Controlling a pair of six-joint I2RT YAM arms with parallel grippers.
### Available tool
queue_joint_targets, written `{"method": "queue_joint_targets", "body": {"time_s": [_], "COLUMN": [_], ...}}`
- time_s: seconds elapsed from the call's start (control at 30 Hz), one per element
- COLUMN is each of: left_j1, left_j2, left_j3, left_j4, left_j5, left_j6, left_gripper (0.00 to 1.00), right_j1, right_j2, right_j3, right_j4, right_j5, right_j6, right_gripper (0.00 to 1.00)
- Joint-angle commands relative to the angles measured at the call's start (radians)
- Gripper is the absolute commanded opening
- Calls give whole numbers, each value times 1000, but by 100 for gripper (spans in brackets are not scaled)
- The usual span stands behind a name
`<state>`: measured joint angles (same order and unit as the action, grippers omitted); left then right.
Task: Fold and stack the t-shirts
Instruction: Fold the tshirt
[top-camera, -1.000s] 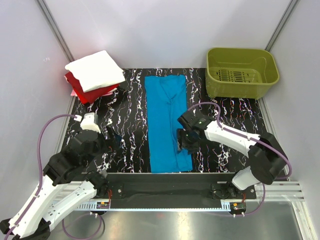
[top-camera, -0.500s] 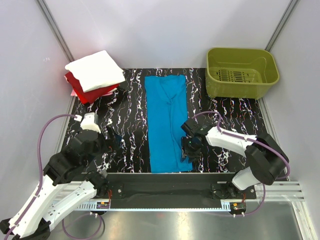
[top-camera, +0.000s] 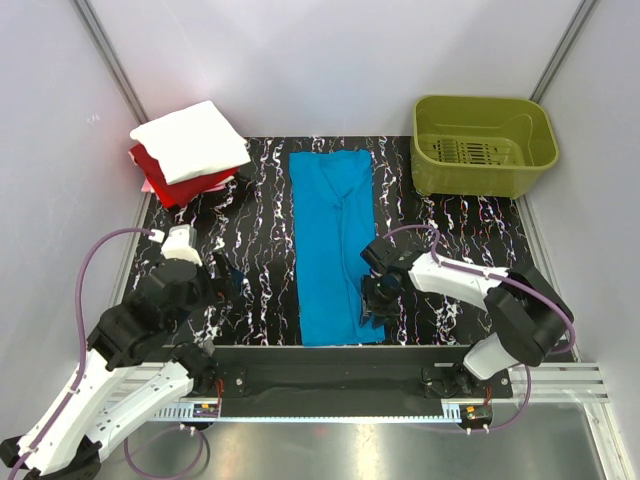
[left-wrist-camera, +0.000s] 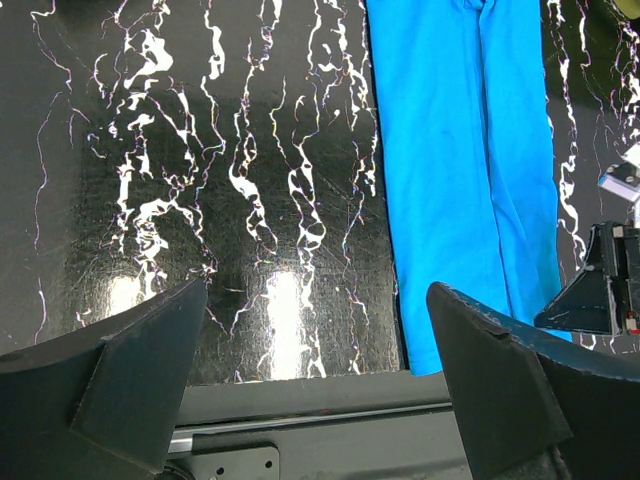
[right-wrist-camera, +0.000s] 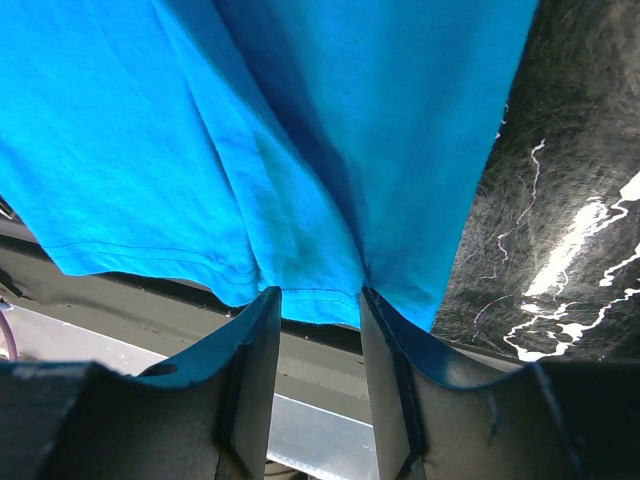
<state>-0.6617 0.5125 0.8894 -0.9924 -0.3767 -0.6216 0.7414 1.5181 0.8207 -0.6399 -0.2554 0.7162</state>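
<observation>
A turquoise-blue t-shirt (top-camera: 335, 240) lies folded into a long strip down the middle of the black marbled mat (top-camera: 250, 230). A folded white t-shirt (top-camera: 190, 140) rests on a red t-shirt (top-camera: 165, 182) at the back left. My right gripper (top-camera: 372, 305) is low at the blue strip's near right corner. In the right wrist view its jaws (right-wrist-camera: 320, 300) stand partly apart, with the blue t-shirt's (right-wrist-camera: 300, 130) hem between the fingertips. My left gripper (left-wrist-camera: 315, 300) hangs wide open over bare mat, left of the blue t-shirt (left-wrist-camera: 460, 150).
An olive-green plastic basket (top-camera: 485, 145) stands at the back right. The mat's front edge and a metal rail (top-camera: 330, 360) run just below the blue strip's near end. White walls close in both sides.
My right gripper has slid toward the near edge along the blue t-shirt's right side, and its jaws have narrowed around the hem. The left arm has not moved.
</observation>
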Motion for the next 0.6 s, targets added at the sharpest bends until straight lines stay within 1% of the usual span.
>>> {"method": "queue_joint_targets", "body": {"time_s": [0.0, 0.2, 0.37, 0.57], "left_j1": [-4, -6, -6, -6], "left_j2": [-2, -12, -9, -11], "left_j3": [-4, -6, -6, -6], "left_j4": [44, 46, 46, 46], "left_j5": [-28, -28, -28, -28], "left_j6": [-4, -4, -4, -4], "left_gripper": [99, 99, 99, 99], "right_j1": [1, 0, 1, 1], "right_j2": [11, -15, -48, -44], "right_j3": [6, -12, -49, -48], "right_j4": [-6, -47, -43, -29], "right_j5": [-33, -5, -10, -30], "right_j6": [14, 31, 43, 49], "right_gripper": [45, 47, 47, 36]}}
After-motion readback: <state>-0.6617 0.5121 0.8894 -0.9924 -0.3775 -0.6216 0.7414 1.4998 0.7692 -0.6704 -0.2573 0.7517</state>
